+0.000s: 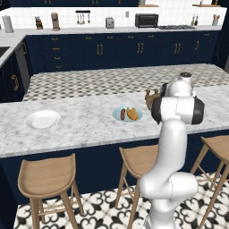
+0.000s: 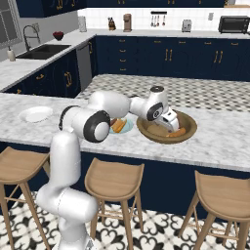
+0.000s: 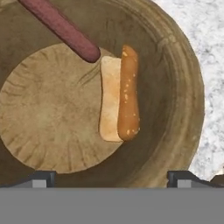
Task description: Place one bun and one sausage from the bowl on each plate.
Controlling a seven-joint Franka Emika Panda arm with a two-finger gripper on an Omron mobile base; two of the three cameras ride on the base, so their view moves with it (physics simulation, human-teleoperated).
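Gripper [image 3: 112, 177] fully open, empty, poised over the bowl [image 2: 188, 134]. Bun [image 3: 119, 99] and sausage [image 3: 61, 27] lie inside; teal plate [image 1: 117, 117] is served, white plate [image 1: 42, 119] bare. We should centre on the bun, straddling its width, before descending.

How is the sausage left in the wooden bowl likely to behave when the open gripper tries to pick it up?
The sausage is a smooth round rod, so it may roll or slip between the fingers. It lies on the sloping wall of the bowl, so a nudge could slide it toward the bun. It looks fairly stiff.
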